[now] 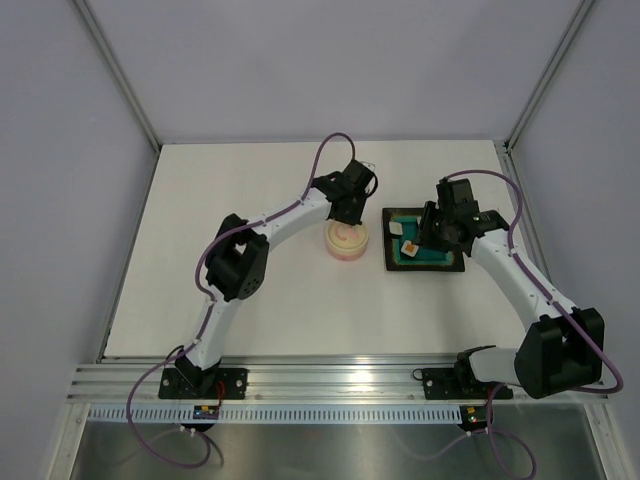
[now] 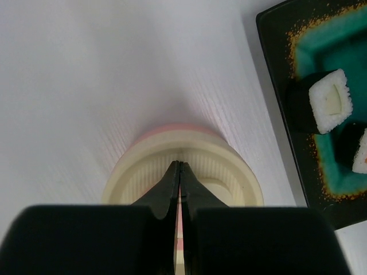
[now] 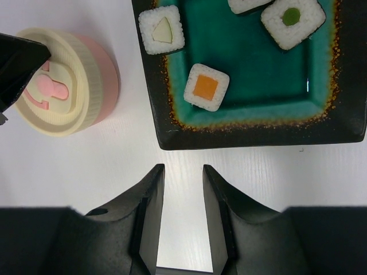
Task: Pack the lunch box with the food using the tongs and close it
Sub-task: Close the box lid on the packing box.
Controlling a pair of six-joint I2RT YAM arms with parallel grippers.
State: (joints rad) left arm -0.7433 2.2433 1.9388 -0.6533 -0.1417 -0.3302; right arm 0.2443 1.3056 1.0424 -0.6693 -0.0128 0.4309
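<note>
The lunch box (image 1: pixel 347 241) is a round pink tub (image 3: pixel 106 80) with its cream lid (image 3: pixel 69 106) sitting on it, a pink mark on top. My left gripper (image 2: pixel 181 164) is shut, its tips just over the lid (image 2: pixel 143 172); its fingers (image 3: pixel 14 63) reach in at the lid's back. The food is white rolls on the teal tray: one orange-centred (image 3: pixel 206 87), one pale-centred (image 3: pixel 161 30), one green-centred (image 3: pixel 292 22). My right gripper (image 3: pixel 183 169) is open over bare table just short of the tray's edge, with nothing between its fingers. The tongs are out of view.
The dark tray (image 1: pixel 425 268) lies right of the lunch box, a narrow strip of white table between them. Two rolls (image 2: pixel 331 101) show at the right of the left wrist view. Grey walls close in the table's back and sides.
</note>
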